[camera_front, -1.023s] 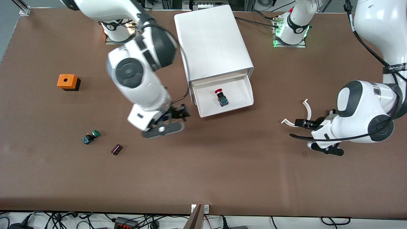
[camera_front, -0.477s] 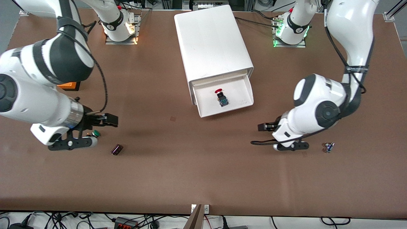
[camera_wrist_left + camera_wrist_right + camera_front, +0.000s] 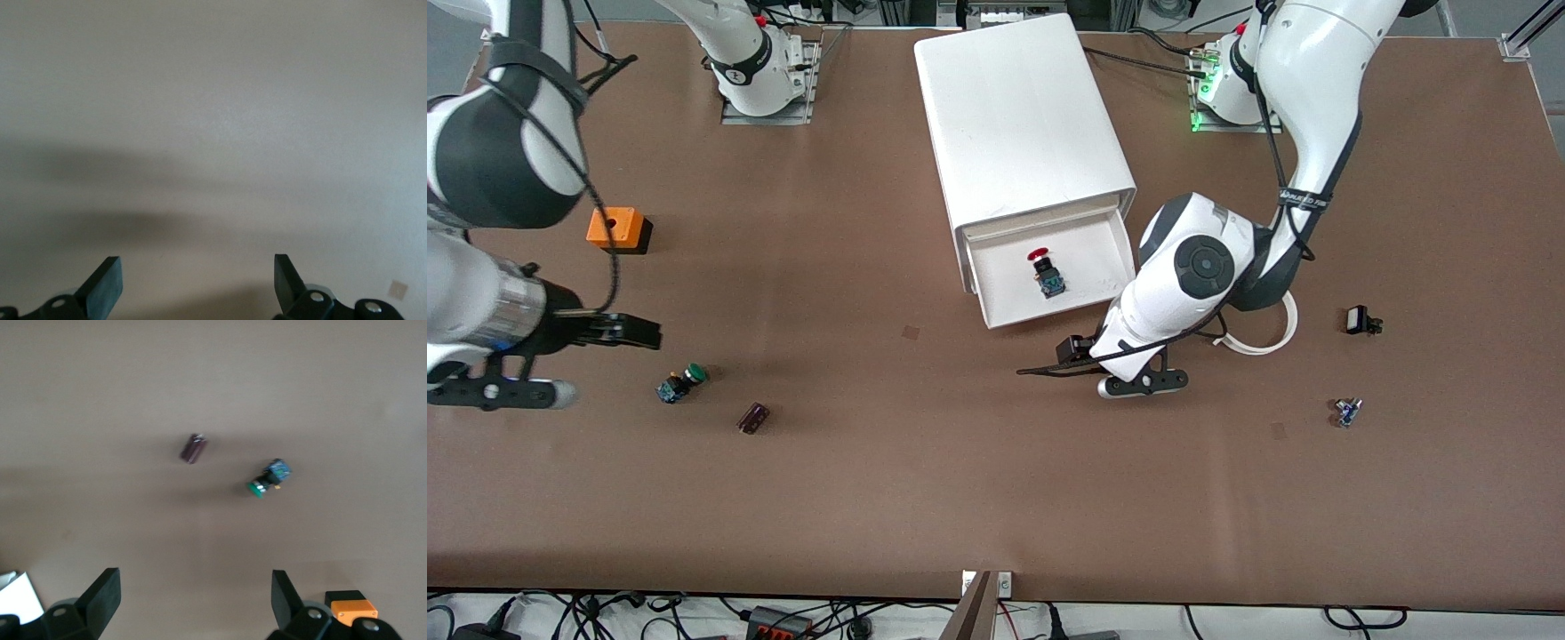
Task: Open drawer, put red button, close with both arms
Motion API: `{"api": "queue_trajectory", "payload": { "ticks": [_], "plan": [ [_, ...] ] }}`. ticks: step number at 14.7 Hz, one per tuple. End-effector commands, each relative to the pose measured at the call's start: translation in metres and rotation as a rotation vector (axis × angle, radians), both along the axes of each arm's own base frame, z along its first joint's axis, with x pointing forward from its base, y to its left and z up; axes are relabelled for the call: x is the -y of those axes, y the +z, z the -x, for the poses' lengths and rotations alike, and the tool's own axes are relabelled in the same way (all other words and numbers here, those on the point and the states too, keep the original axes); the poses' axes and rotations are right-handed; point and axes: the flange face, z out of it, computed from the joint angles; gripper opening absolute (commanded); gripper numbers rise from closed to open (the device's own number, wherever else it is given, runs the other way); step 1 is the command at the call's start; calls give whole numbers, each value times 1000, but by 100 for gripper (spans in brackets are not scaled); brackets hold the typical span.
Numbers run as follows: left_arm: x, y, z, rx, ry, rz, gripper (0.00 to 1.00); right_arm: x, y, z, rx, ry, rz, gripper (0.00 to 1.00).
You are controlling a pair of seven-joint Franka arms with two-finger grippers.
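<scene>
The white cabinet [image 3: 1018, 116] stands at the table's middle, by the robots' bases. Its top drawer [image 3: 1096, 256] is pulled open. The red button [image 3: 1047, 271] lies in the drawer, red cap toward the cabinet. My left gripper [image 3: 1065, 351] is open and empty over the bare table in front of the open drawer; its wrist view shows only its spread fingertips [image 3: 107, 277] and table. My right gripper [image 3: 633, 333] is open and empty over the table toward the right arm's end, beside the green-capped button [image 3: 680, 382]. Its wrist view shows open fingertips [image 3: 107, 587].
A dark purple cylinder [image 3: 752, 417] lies beside the green button; both show in the right wrist view, the cylinder [image 3: 193, 449] and the button [image 3: 267, 479]. An orange block [image 3: 615, 228] sits toward the right arm's end. A white curved ring [image 3: 1267, 338], a small black part [image 3: 1359, 320] and a small blue part [image 3: 1347, 411] lie toward the left arm's end.
The right arm swung from in front of the cabinet out to its end of the table. The left arm moved from its end to in front of the open drawer. The button stayed put.
</scene>
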Motion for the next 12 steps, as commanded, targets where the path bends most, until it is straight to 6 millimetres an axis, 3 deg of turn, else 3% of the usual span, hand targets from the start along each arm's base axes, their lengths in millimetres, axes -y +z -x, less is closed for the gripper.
{"api": "queue_trajectory", "payload": {
  "ticks": [1, 3, 5, 7, 8, 12],
  "plan": [
    [6, -7, 22, -26, 66, -7, 100, 38, 19, 34, 17, -13, -9, 100],
    [36, -6, 51, -112, 67, -48, 100, 73, 31, 50, 29, -21, -15, 100],
    [40, -2, 68, -200, 63, -108, 100, 93, 43, 58, 37, 2, -19, 100],
    [46, -3, 81, -255, 29, -141, 100, 93, 54, 64, 46, 5, -12, 100],
    [66, -2, 98, -282, 2, -136, 100, 94, 53, 67, 24, 12, 7, 100],
    [106, -9, 140, -361, 20, -174, 100, 91, 50, 77, 9, 27, 18, 100]
  ]
}}
